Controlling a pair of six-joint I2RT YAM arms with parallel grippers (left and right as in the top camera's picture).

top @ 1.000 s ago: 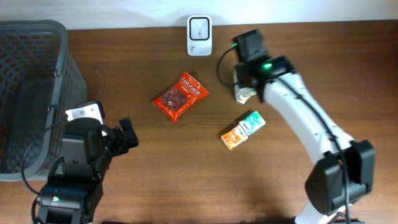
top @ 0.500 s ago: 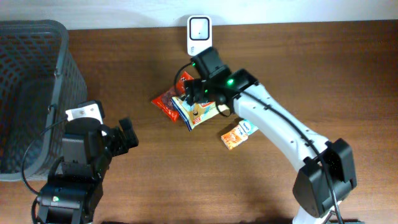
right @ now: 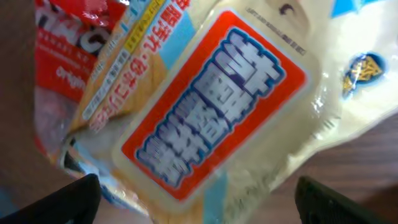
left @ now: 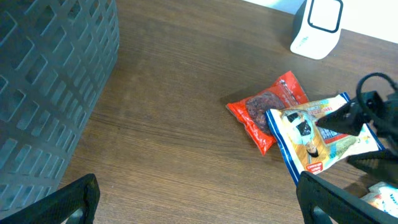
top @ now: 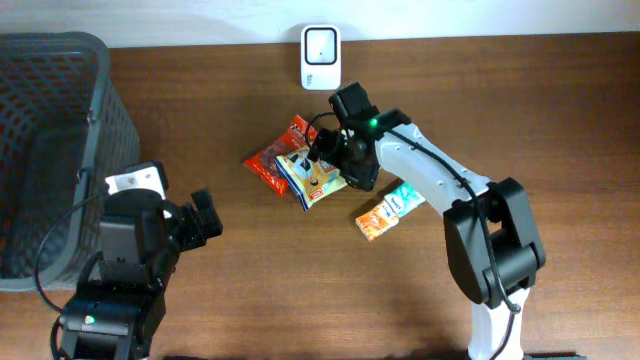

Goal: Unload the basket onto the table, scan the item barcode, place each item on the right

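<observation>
A blue-and-white snack bag (top: 312,180) with an orange label lies flat on the table, overlapping the edge of a red snack bag (top: 272,160). My right gripper (top: 340,155) hovers over the blue-and-white bag's right part, jaws open and wide apart. In the right wrist view that bag (right: 211,106) fills the frame between the fingertips, with the red bag (right: 68,43) at the upper left. The white barcode scanner (top: 321,45) stands at the table's back edge. My left gripper (top: 205,218) is open over bare wood at the front left, well apart from both bags (left: 317,134).
A dark mesh basket (top: 50,100) fills the left side of the table. Two small packets, orange and teal (top: 388,210), lie to the right of the bags. The scanner (left: 317,25) and the red bag (left: 264,112) show ahead in the left wrist view.
My right arm brought the blue-and-white bag from the right back to the middle, set it partly on the red bag, and opened its jaws. The left arm has not moved.
</observation>
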